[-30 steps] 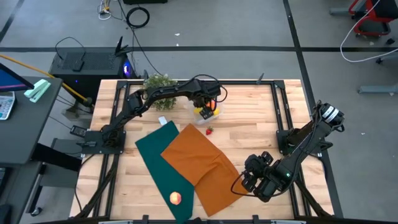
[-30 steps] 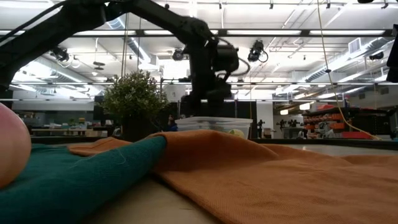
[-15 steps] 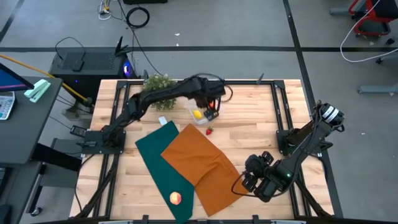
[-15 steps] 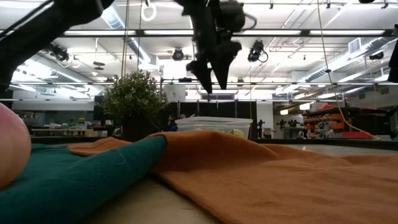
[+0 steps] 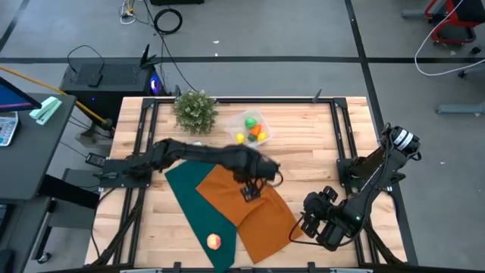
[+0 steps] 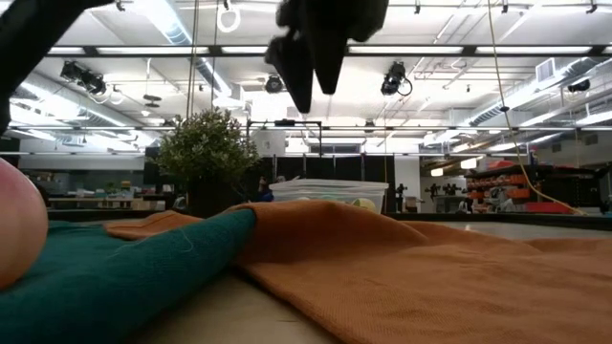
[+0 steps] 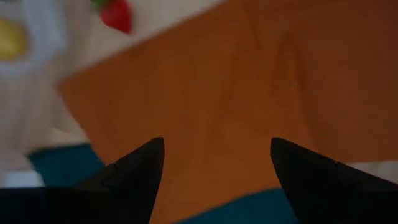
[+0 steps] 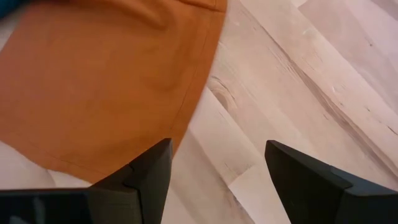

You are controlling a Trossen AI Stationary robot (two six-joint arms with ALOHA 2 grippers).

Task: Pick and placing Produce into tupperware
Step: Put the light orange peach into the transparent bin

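The clear tupperware sits at the far middle of the table with yellow, green and orange produce inside it. A red strawberry lies on the wood just beyond the orange cloth. A peach-coloured fruit rests on the green cloth near the front edge. My left gripper hangs open above the orange cloth and holds nothing. My right gripper waits open at the cloth's right edge.
A bushy potted plant stands left of the tupperware at the far edge. The orange cloth overlaps the green one and covers the table's middle. Bare wood shows to the right of the cloths. The low view has the peach close by.
My left gripper has risen from the tupperware and swung toward the table's near edge; it now hangs over the orange cloth. The box, hidden under the gripper before, now shows its yellow, green and orange pieces.
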